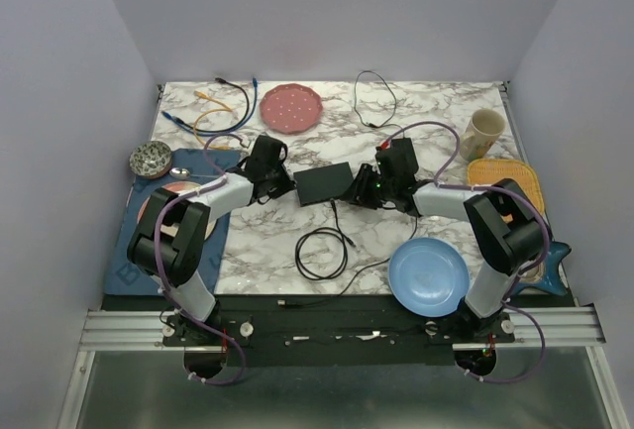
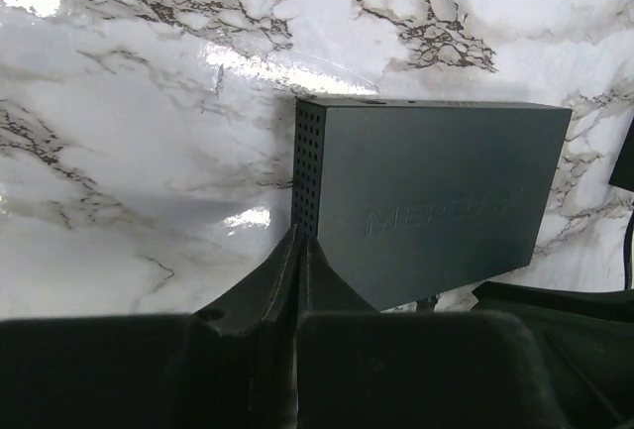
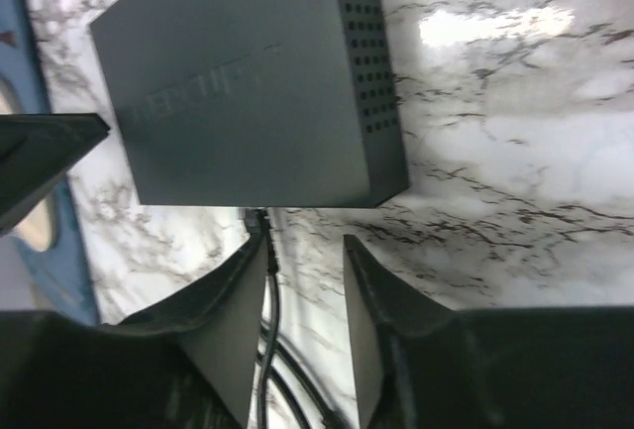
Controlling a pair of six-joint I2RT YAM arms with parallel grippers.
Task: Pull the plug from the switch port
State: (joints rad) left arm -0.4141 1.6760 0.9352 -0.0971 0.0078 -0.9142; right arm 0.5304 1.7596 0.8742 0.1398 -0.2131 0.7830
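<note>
The switch is a flat matte-black box in the middle of the marble table; it also shows in the left wrist view and the right wrist view. A black plug sits in its near edge, and its cable loops toward me. My left gripper is shut and empty, its tips against the switch's vented left end. My right gripper is open at the near right corner; the plug and cable lie just inside its left finger, not clamped.
A pink plate and loose orange and blue cables lie at the back left. A cup and a woven mat are on the right, a blue plate near right, a bowl left.
</note>
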